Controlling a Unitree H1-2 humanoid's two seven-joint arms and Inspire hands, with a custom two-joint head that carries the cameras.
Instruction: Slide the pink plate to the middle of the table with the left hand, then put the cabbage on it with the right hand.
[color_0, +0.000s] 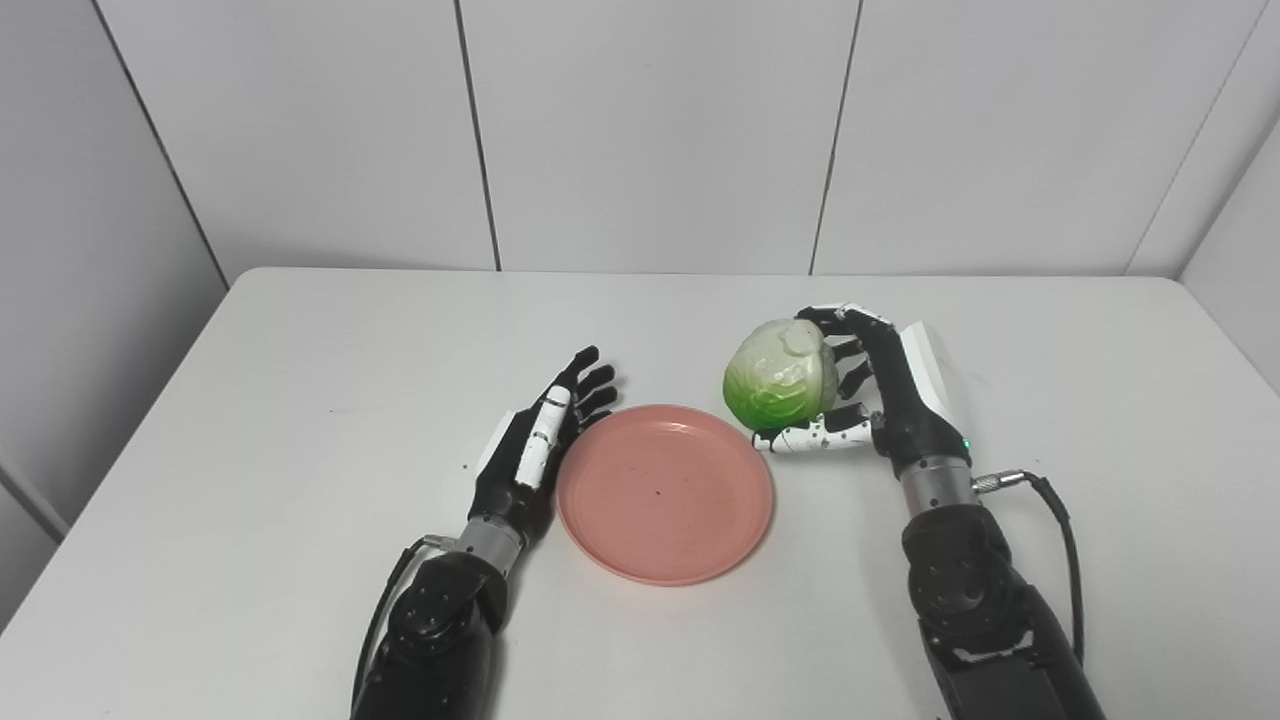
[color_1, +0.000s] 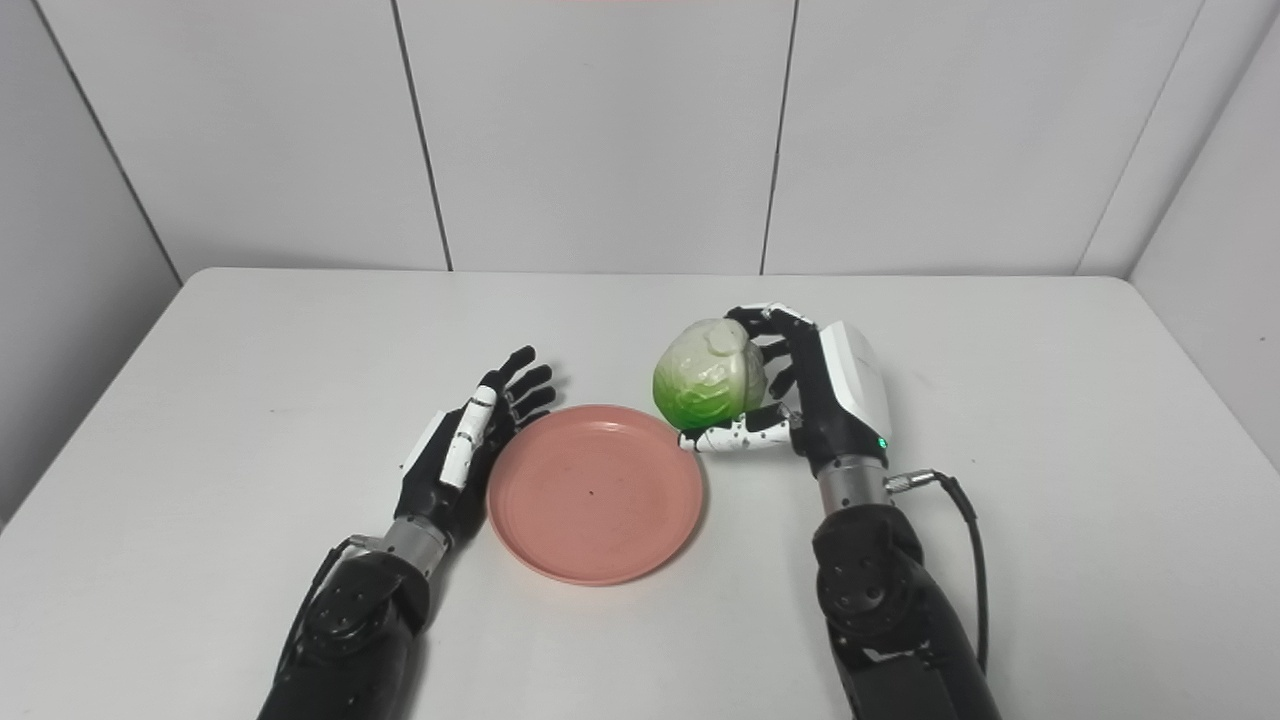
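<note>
Your right hand (color_0: 880, 385) is wrapped around the cabbage (color_0: 781, 374), holding it just above the pink plate's (color_0: 665, 492) far right rim, not over the middle. Plate sits mid-table, empty. Left hand (color_0: 535, 440) is held on its side, fingers spread, holding nothing, at the plate's left edge. Risks: let go here and the round cabbage likely hits the rim, rolls off or tips the plate. Left hand could nudge the plate too.

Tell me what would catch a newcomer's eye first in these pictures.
Probably the green and white cabbage, gripped in the right hand just beyond the right rim of the pink plate. The plate lies near the table's middle, with nothing on it. The left hand is held open at its left edge.
</note>
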